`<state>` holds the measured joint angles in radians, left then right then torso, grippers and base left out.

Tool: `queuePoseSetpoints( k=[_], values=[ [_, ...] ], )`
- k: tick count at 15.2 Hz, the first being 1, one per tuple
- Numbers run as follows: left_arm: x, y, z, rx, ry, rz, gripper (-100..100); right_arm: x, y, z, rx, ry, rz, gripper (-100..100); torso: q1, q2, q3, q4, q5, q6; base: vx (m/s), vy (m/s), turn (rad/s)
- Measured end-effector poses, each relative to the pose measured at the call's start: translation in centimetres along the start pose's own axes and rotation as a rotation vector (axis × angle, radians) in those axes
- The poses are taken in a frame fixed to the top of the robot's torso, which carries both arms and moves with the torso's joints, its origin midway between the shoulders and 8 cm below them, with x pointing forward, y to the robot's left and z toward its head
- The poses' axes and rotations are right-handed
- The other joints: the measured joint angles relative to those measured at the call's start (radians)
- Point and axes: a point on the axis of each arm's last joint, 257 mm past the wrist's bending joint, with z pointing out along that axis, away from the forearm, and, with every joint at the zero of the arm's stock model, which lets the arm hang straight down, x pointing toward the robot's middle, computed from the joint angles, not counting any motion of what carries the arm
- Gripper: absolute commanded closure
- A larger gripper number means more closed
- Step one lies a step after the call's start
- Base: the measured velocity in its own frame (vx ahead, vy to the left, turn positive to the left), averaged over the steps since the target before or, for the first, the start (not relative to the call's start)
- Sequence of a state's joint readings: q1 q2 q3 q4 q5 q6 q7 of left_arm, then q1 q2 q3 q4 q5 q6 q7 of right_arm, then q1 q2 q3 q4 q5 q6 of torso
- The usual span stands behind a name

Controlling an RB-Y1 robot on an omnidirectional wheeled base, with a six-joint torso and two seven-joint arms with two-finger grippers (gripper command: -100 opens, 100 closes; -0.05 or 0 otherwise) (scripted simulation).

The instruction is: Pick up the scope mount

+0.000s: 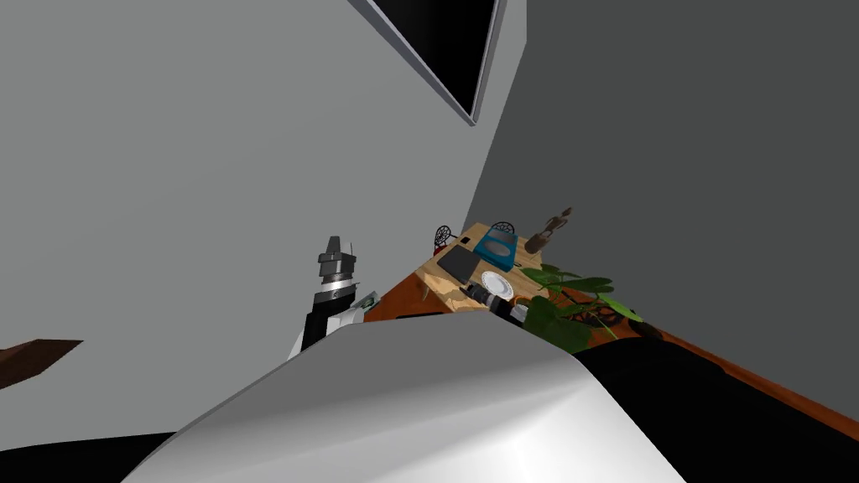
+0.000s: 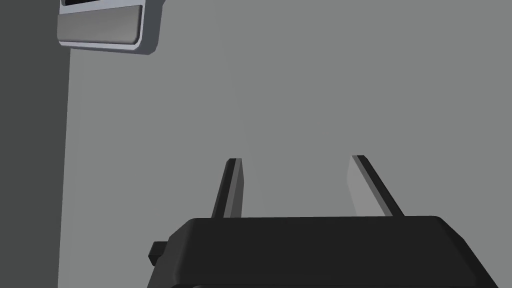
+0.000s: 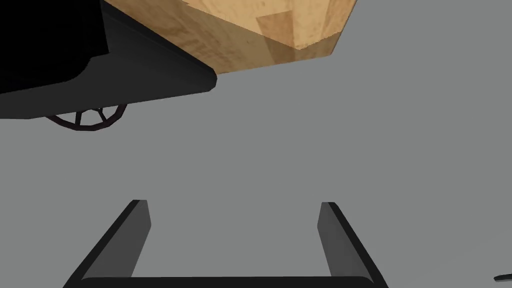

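Observation:
A wooden table [image 1: 442, 283] stands in the room's corner with several small things on it. Among them are a dark flat pad [image 1: 459, 264], a small dark piece [image 1: 464, 241] and two dark spoked rings [image 1: 442, 237]. Which one is the scope mount I cannot tell. My right arm [image 1: 485, 297] lies over the table's near edge. In its wrist view my right gripper [image 3: 234, 203] is open and holds nothing, facing a grey wall past the table's corner [image 3: 260, 30], a dark slab [image 3: 125, 85] and a spoked ring [image 3: 87, 117]. My left gripper [image 2: 296, 158] is open and raised beside the table [image 1: 335, 245].
On the table are also a blue box [image 1: 495, 246], a white plate [image 1: 497, 283], a brown figurine [image 1: 549, 228] and a leafy plant [image 1: 570, 306] at its right end. Grey walls close in behind and to the right. A dark screen [image 1: 445, 42] hangs high on the wall.

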<state>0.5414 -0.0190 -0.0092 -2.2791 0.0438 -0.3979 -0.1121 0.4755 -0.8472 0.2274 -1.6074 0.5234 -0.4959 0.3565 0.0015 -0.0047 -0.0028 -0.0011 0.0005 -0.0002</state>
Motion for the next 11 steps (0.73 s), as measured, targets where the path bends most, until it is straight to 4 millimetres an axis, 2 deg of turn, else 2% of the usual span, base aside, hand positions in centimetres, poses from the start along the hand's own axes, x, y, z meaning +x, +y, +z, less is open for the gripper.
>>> queuePoseSetpoints(
  k=[7, 11],
  values=[
    [0.0, 0.0, 0.0, 0.0, 0.0, 0.0, 0, 5.5, -4.1, -3.4, 0.023, 0.204, -0.143, -100, 0.001, 0.001, 0.001, 0.0, 0.0, 0.0, 0.037, 0.009, 0.151],
    [0.0, 0.0, 0.0, 0.0, 0.0, 0.0, 0, 9.7, -6.6, -7.2, 0.027, 0.355, -0.244, -100, 0.0, 0.001, 0.001, 0.001, 0.002, -0.001, 0.027, 0.036, 0.166]
  ],
)
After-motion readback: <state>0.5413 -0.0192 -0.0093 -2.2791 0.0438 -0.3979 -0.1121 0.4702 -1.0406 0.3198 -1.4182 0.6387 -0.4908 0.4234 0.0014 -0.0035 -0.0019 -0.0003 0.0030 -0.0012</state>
